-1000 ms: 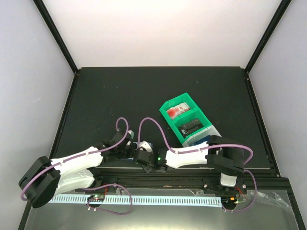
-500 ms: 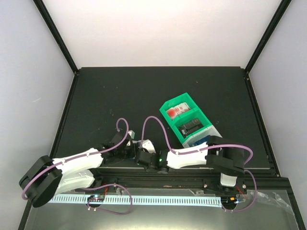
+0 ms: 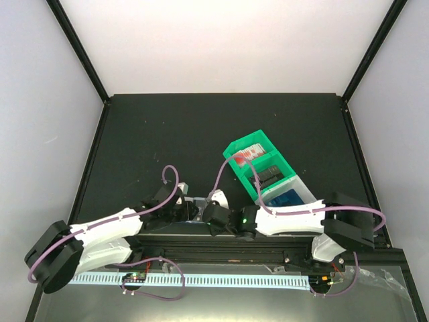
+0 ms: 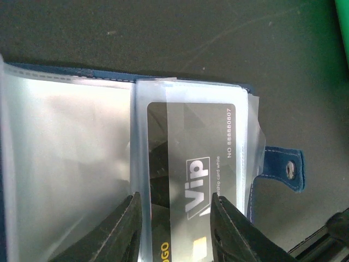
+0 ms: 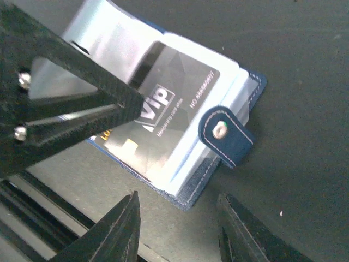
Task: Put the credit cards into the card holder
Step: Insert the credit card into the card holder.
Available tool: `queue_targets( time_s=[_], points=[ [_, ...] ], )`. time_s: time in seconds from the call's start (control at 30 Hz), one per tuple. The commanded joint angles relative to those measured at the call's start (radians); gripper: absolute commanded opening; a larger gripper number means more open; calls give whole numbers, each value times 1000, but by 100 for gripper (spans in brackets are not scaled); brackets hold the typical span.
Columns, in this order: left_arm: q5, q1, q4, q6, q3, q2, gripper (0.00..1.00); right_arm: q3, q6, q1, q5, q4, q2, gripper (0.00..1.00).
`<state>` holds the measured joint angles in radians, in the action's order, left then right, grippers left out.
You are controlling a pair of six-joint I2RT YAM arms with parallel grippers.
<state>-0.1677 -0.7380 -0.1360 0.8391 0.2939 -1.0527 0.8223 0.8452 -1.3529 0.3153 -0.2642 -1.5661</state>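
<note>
From above, the card holder (image 3: 196, 205) lies at the near edge of the table (image 3: 167, 134), about 7 o'clock from its middle. It is squeezed between the two end effectors, so only a pale sliver of it shows. The left wrist camera shows it better (image 4: 65, 164): it lies open, clear plastic sleeves up, with a dark card printed "ViP" (image 4: 188, 164) tucked in one sleeve. Its blue snap strap (image 4: 281, 169) sticks out at 3 o'clock. The card's lower end is cut off by the frame. The left end effector (image 4: 174, 199) has its fingers apart, one at the left edge of that sleeve and the other over the card. I can't tell whether they are clamping it or only resting on it. From the right wrist, one of the left end effector's black fingers (image 5: 71, 87) lies across the sleeves and hides their left part. The right end effector (image 5: 177, 199) is spread with nothing between its fingers. It hangs over bare table just off the holder's stitched edge (image 5: 191, 192). Toward 2 o'clock from the holder stands a green bin (image 3: 234, 168) holding red-and-white items (image 3: 251, 153) and a black item (image 3: 267, 176). Touching it at 5 o'clock is a white bin (image 3: 305, 194) holding blue credit cards (image 3: 288, 199). The right arm partly covers them, and I can't count them.
</note>
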Motion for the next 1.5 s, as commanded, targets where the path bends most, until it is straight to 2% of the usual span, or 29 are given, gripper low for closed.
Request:
queue_targets(
  time_s=[0.0,0.17,0.4,0.63,0.8,0.87,0.97,1.17,1.47],
  points=[
    [30,5,-54,-28,29,50,34,-10,22,27,-32,48,52,40],
    [10,5,-25,-41,31,10,28,3,42,94,-106,70,38,34],
    [-12,4,29,-52,27,-51,29,-1,44,121,-191,124,35,32],
    [-31,4,61,-64,22,-83,18,-5,89,148,-253,145,15,29],
    [-20,3,41,-66,23,-74,21,17,112,160,-299,137,-19,28],
    [-18,5,31,-68,24,-66,24,33,118,160,-302,121,-43,28],
    [-8,5,7,-72,24,-44,23,53,141,168,-290,89,-73,25],
    [36,5,-10,-77,19,-56,15,46,170,185,-241,56,-78,25],
    [41,5,12,-78,14,-128,5,52,175,192,-253,62,-93,28]
  ],
)
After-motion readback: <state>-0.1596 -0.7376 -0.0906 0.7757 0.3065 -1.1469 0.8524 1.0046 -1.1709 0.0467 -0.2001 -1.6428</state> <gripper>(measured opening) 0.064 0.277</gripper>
